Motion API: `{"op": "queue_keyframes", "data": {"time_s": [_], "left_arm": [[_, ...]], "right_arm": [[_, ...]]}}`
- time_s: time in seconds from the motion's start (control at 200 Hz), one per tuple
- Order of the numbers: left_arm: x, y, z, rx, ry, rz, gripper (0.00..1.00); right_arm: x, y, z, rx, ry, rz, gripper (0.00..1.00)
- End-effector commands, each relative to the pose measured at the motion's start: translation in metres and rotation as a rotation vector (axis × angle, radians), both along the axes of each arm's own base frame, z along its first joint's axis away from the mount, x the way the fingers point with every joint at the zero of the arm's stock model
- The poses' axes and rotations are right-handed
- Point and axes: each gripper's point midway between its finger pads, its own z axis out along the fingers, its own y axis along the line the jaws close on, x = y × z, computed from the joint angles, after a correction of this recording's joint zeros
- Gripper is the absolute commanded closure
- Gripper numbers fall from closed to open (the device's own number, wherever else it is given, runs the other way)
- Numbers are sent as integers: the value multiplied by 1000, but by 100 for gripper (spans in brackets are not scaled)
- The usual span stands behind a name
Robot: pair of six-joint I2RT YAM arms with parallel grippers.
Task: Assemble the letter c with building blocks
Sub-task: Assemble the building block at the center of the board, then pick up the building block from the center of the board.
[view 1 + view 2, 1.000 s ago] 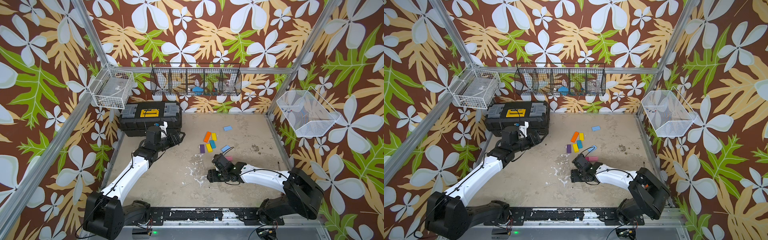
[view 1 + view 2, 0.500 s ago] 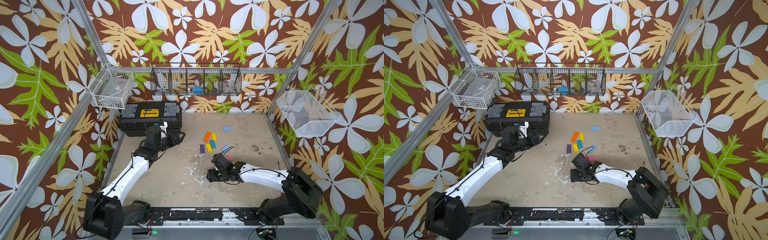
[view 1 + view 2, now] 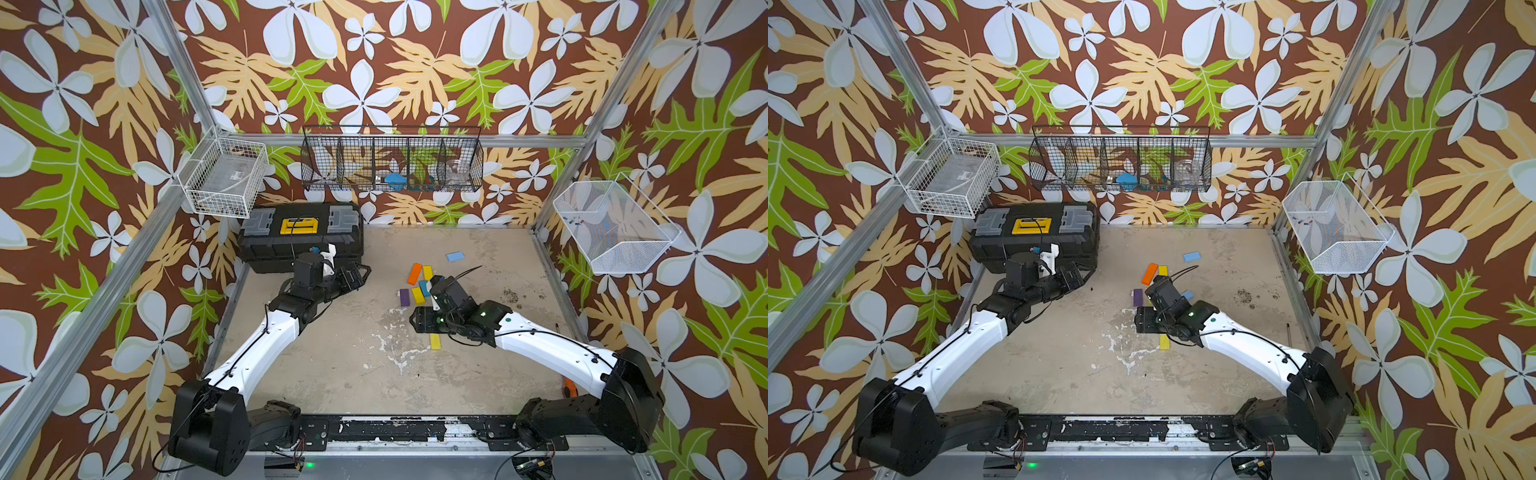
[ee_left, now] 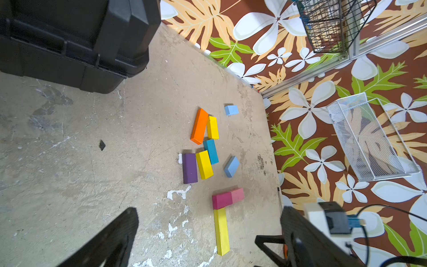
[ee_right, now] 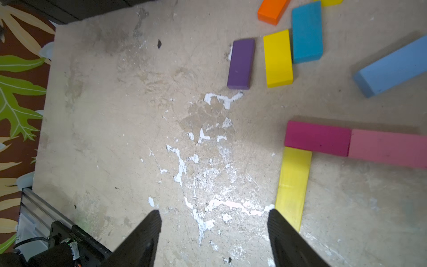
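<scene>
The right gripper (image 5: 213,215) has drawn back from over the long yellow block (image 5: 292,185), and its jaws stand apart, empty. The block's far end touches the magenta block (image 5: 317,137), which butts the pink block (image 5: 388,148). Farther off lie 7 loose blocks (image 4: 190,168). The left gripper (image 4: 209,211) hangs spread wide, empty, near the toolbox (image 3: 301,239).
</scene>
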Motion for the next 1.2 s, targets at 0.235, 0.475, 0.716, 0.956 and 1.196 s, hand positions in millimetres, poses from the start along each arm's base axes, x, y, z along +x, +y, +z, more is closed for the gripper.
{"op": "queue_keyframes", "data": {"time_s": [0.235, 0.475, 0.716, 0.956, 1.196], "left_arm": [[16, -5, -26, 31, 37, -11, 0], [35, -36, -45, 99, 44, -61, 0], [56, -75, -76, 212, 57, -111, 0], [64, -103, -115, 364, 99, -135, 0], [63, -124, -140, 535, 103, -146, 1]], "right_arm": [[29, -16, 37, 35, -16, -90, 25], [55, -24, 73, 110, -23, -177, 24], [81, -29, 121, 233, -52, -243, 24], [103, -33, 162, 378, -74, -260, 24], [111, -36, 195, 487, -101, -257, 24]]}}
